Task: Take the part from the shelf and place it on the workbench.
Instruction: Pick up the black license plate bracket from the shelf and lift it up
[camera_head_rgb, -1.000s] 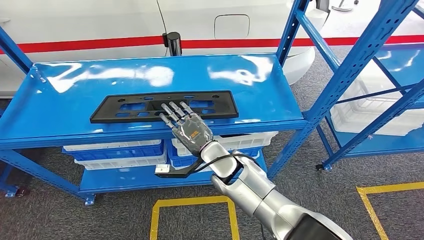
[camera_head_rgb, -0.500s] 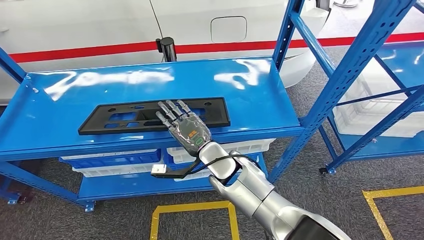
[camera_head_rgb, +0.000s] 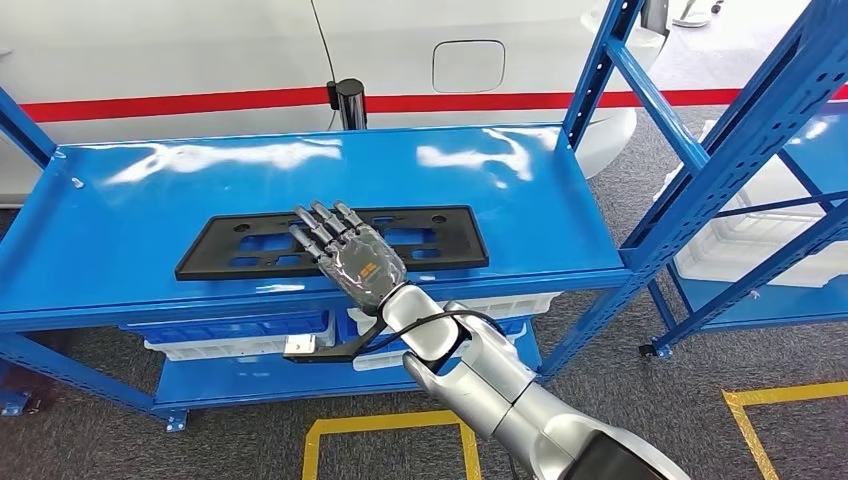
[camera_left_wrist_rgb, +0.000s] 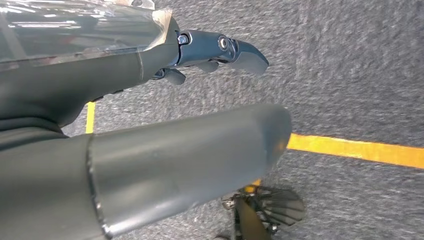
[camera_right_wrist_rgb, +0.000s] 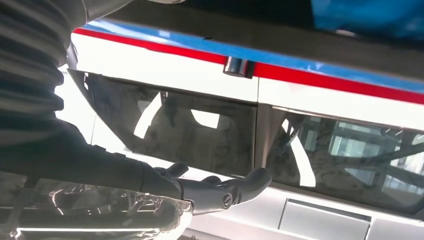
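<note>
Black part (camera_head_rgb: 330, 240) lies flat at frame centre on blue shelf (camera_head_rgb: 520, 200) top. Right hand (camera_head_rgb: 345, 255) over part's middle, fingers spread, nothing held. Left hand (camera_left_wrist_rgb: 150, 65) above grey floor, fingers loosely apart, holding nothing. White bins (camera_head_rgb: 240, 335) on lower shelf level; contents unreadable.

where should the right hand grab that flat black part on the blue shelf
Probably along the near long edge of the black part, coming from the shelf's open front. The part lies flat and long, parallel to the front lip, so only its thin rim offers purchase, perhaps with fingers hooked into a cutout. The right hand hovers over its middle, fingers extended, a fairly balanced spot.
</note>
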